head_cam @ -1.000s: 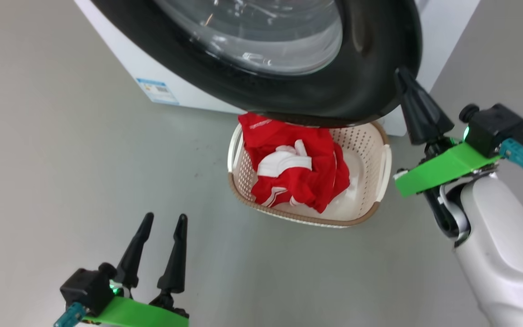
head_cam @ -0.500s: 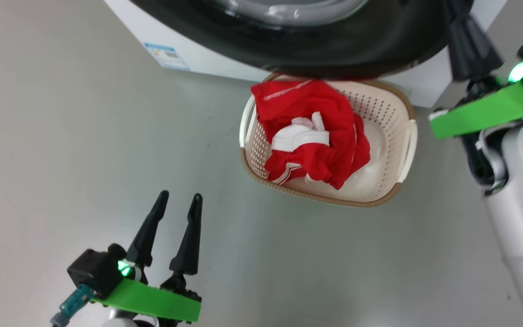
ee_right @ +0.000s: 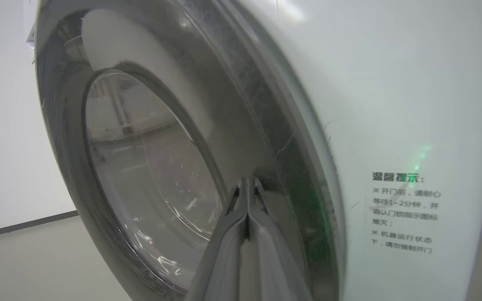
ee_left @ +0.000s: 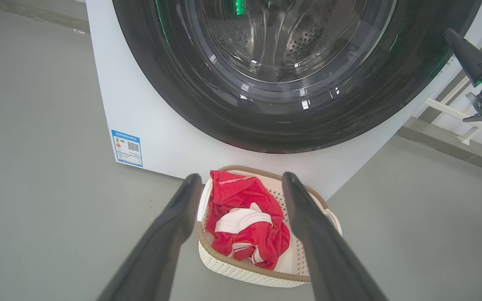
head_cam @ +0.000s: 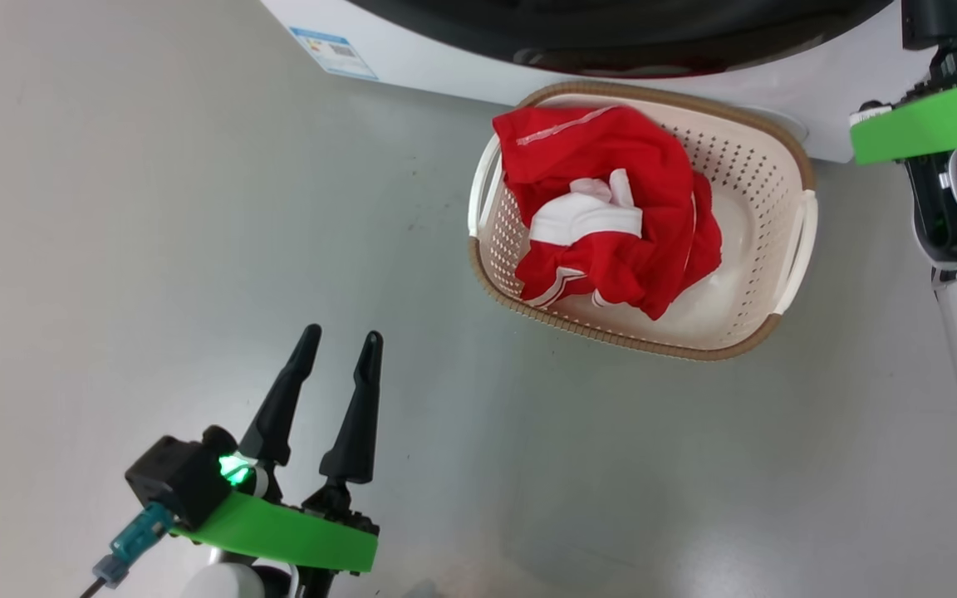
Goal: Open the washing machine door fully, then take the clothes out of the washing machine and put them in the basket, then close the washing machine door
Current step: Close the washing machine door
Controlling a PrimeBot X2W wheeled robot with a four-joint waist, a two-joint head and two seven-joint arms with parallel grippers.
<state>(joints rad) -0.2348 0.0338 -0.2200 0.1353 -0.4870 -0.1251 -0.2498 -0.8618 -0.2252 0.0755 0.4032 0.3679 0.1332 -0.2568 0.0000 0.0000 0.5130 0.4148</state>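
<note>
Both right gripper (ee_right: 247, 180) fingers were pressed together against the washing machine door (ee_right: 149, 167), seemingly to close it; the left gripper (head_cam: 341, 335) was held wide, idle.

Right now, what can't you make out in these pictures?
- Head view: washing machine door, mostly cut off by the top edge.
- Head view: the basket floor under the clothes, hidden by them.
- Left wrist view: blue label print, too small.
- Right wrist view: whether the right gripper touches the door, unclear from that angle.
</note>
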